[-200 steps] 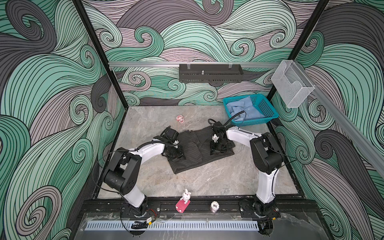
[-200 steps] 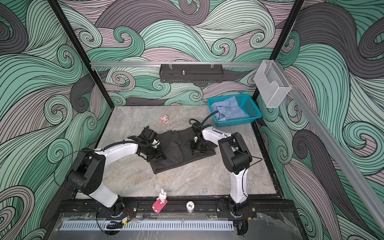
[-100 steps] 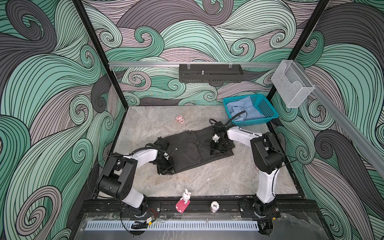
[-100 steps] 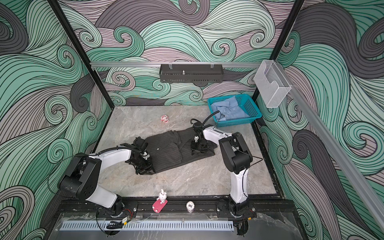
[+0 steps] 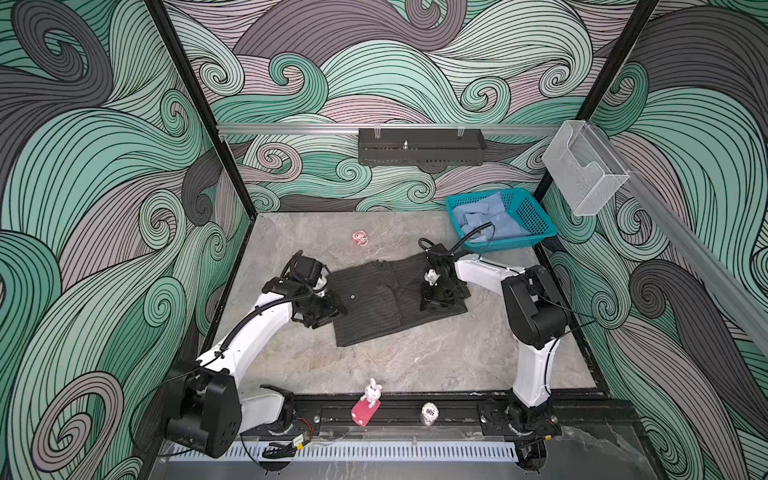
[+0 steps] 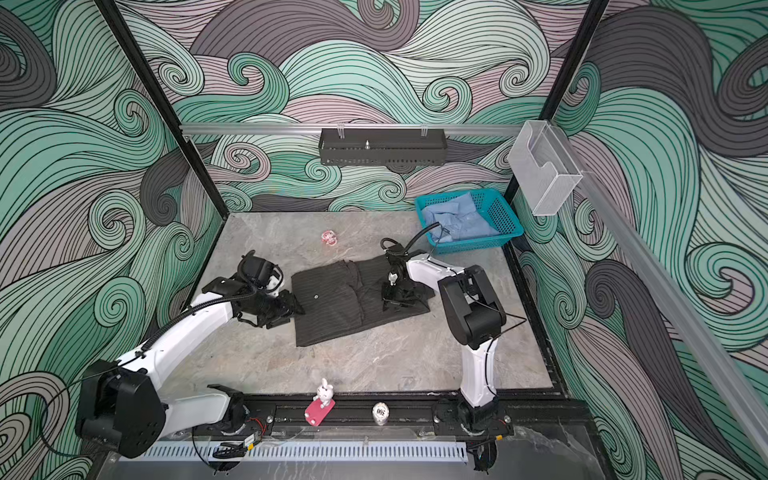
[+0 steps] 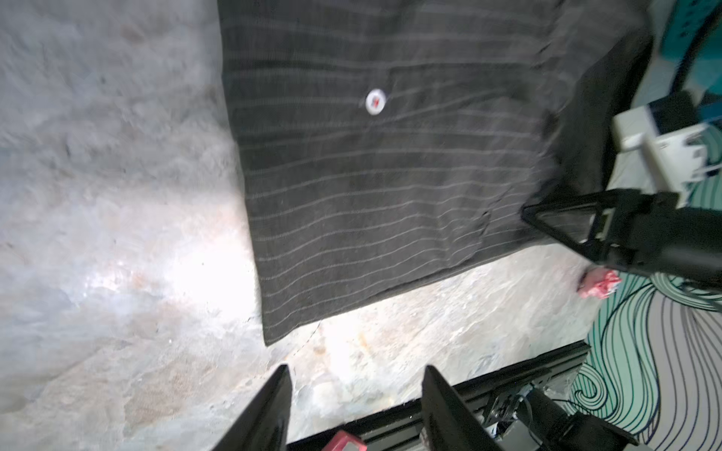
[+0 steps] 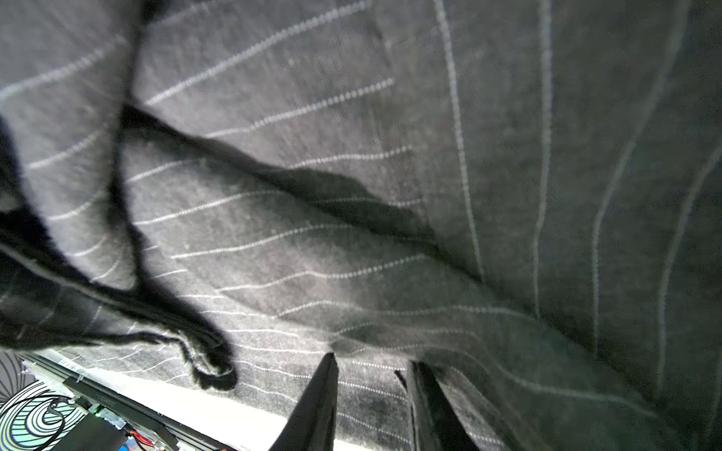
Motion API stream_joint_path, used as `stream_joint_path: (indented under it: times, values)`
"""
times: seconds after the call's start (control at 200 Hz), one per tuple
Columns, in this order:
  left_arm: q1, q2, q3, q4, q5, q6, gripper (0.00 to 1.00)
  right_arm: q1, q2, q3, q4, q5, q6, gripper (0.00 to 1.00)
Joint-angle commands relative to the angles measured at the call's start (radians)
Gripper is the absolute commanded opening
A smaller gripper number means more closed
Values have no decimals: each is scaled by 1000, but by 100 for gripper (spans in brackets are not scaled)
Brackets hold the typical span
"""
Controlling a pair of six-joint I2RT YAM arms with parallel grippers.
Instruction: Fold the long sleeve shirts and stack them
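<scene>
- Charcoal cloth is out flat now. A second ago the charcoal pinstripe shirt point(image 5: 386, 305) was bunched under the left gripper point(image 7: 356, 369). Half a second ago that gripper was dragging the left end out across the table point(image 5: 415, 361).
- And it's let go! The left jaws stand apart over bare stone with nothing between them. The shirt's corner lies just ahead of the fingertips in the left wrist view.
- In both top views the left gripper sits just beside the shirt's left edge, off the cloth.
- The right gripper point(image 8: 373, 359) hasn't budged. It is planted on the shirt's right end, fingers a little apart against the fabric. Whether it nips a ridge of cloth or only pins it down, I cannot tell.
- My read: the smoothing pull is done and the garment is laid out, but the real folds are yet to come.
- How it looks: a rough slanted rectangle in the middle of the table, thin pale stripes on dark weave. A small round white-and-red tag point(image 7: 375, 102) faces up near the left end. An overlapping flap and a crease cross the middle, with rumpled layers around the right gripper.
- The light blue shirt point(image 5: 486, 218) lies crumpled in the teal basket point(image 5: 532, 210) at the far right corner, well apart. Stacking looks a long way off.
</scene>
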Motion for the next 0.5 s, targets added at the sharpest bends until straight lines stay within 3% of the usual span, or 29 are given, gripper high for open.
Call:
stream_joint_path:
  times: [0.0,0.13,0.305,0.495]
  values:
    - [43,112,28,23,-16,32,57,-3,-40,-15,-37,28,-9,33]
    - [90,312,90,19,51,82,58,-3,-86,1,-40,22,-9,33]
    - [104,414,70,139,76,73,59,-3,-100,22,-53,17,-10,34]
    - [114,475,31,197,63,70,53,-3,-89,33,-53,1,-10,34]
